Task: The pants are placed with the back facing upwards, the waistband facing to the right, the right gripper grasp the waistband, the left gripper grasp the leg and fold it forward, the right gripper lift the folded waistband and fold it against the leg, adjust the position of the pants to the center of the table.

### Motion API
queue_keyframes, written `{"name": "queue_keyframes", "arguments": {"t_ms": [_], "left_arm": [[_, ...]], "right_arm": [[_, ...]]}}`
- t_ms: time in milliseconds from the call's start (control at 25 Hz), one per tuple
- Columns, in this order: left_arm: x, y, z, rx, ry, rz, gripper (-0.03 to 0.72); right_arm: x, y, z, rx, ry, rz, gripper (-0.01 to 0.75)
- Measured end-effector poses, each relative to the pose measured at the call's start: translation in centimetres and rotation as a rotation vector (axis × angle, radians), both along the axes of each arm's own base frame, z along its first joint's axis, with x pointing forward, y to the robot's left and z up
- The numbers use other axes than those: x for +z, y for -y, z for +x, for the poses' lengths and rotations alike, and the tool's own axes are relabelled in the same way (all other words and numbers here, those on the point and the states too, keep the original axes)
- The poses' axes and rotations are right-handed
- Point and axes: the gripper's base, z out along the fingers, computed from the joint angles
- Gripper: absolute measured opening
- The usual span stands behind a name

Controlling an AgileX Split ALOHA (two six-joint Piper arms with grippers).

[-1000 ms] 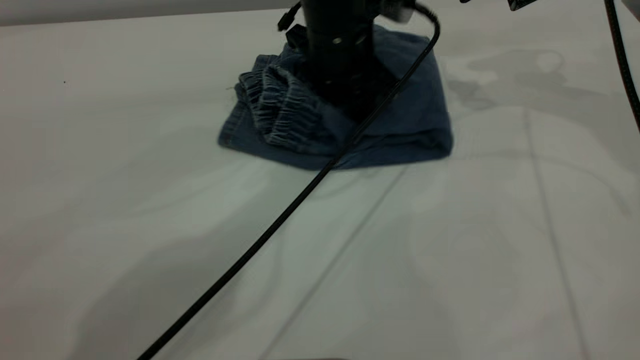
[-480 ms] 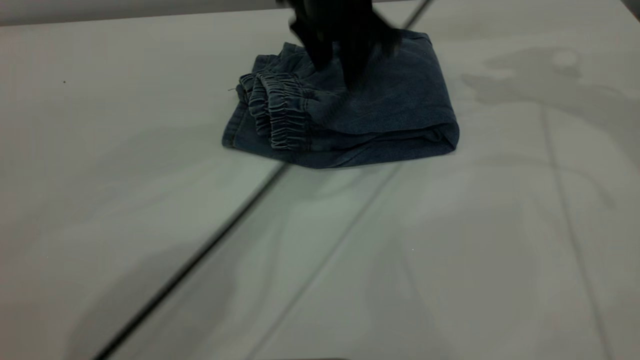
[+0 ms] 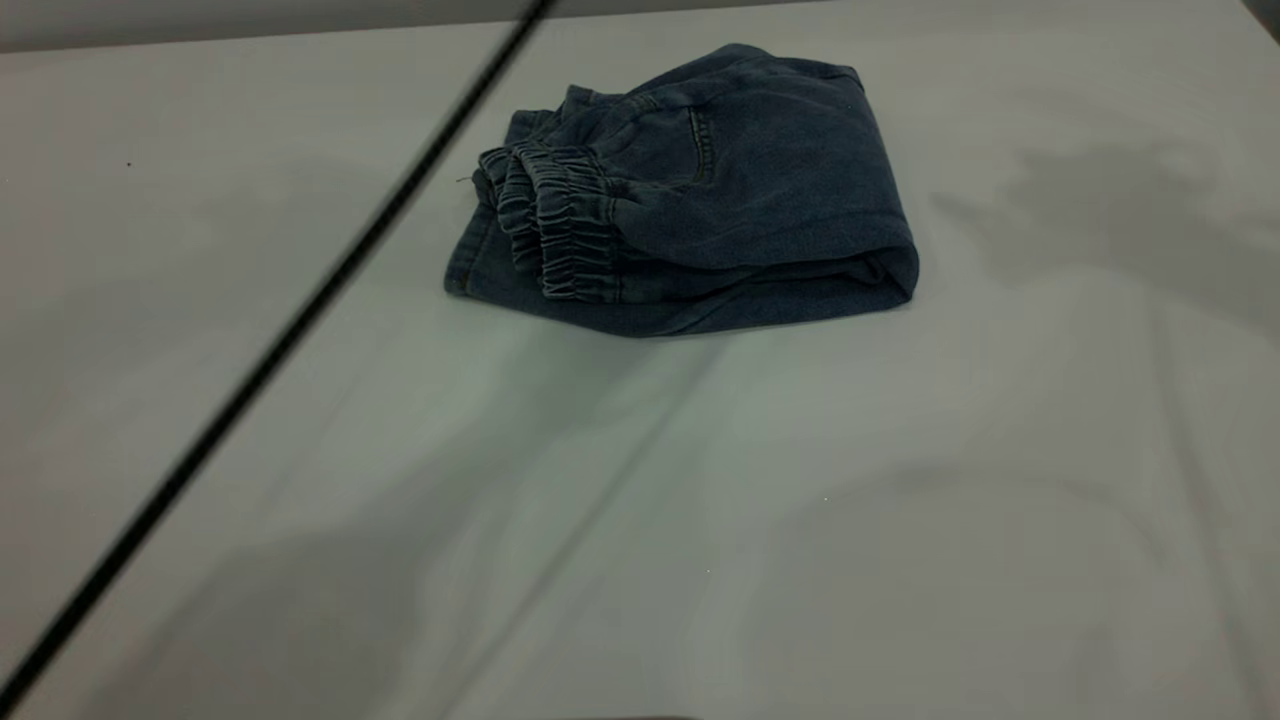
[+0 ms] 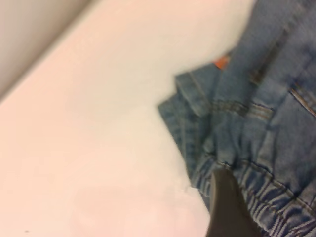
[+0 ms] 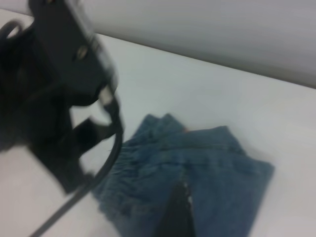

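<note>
The blue denim pants (image 3: 760, 190) lie folded in a compact bundle at the far middle of the table (image 3: 900, 520). The ruffled waistband (image 3: 560, 225) is stacked at the bundle's left end. The printed leg is folded inside; only a speck of orange print (image 4: 222, 62) peeks out. Neither gripper appears in the exterior view. In the left wrist view my left gripper (image 4: 224, 207) hovers well above the pants (image 4: 269, 197), touching nothing I can make out. My right gripper (image 5: 175, 212) hangs above the pants (image 5: 212, 168), with the left arm (image 5: 64, 94) beside it.
A black cable (image 3: 270, 350) crosses the exterior view diagonally, in front of the table's left half. The table's back edge (image 3: 250, 35) runs just behind the pants. Soft arm shadows lie on the bare tabletop.
The black arm that pressed on the pants has lifted out of the exterior view. Its cable has swung to the left. The folded bundle stays put, its top now uncovered.
</note>
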Motion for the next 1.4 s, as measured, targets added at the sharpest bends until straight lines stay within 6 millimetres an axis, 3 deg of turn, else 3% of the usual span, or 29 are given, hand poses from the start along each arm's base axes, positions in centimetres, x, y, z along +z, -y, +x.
{"name": "queue_keyframes", "arguments": {"t_ms": [200, 360, 560, 720, 880, 1040, 1240, 1400], "left_arm": [[5.6, -1.3, -1.6, 0.012, 0.093, -0.073, 0.379], [12.1, -3.0, -4.6, -0.002, 0.167, -0.205, 0.379], [21.0, -6.7, -10.6, -0.064, 0.29, -0.376, 0.379], [25.2, -10.8, -16.0, -0.11, 0.373, -0.398, 0.379], [26.0, -14.9, -21.2, -0.124, 0.384, -0.401, 0.379], [24.7, -18.4, -25.9, -0.129, 0.371, -0.388, 0.379], [22.1, -22.8, -31.6, -0.132, 0.379, -0.395, 0.379], [18.9, -25.1, -34.9, -0.143, 0.354, -0.411, 0.379]], "right_arm": [[4.0, -0.3, -4.1, 0.043, 0.027, 0.014, 0.583], [7.2, -0.5, -8.0, 0.065, 0.074, 0.032, 0.583], [10.8, -0.9, -14.4, 0.13, 0.124, 0.031, 0.583], [12.8, -1.1, -19.7, 0.163, 0.155, 0.037, 0.583], [14.1, -1.2, -23.3, 0.156, 0.214, 0.046, 0.583], [14.2, -0.9, -26.1, 0.115, 0.24, 0.035, 0.583], [12.5, -0.5, -29.5, 0.059, 0.239, 0.011, 0.583], [9.7, -0.1, -31.9, 0.019, 0.219, -0.018, 0.583]]}}
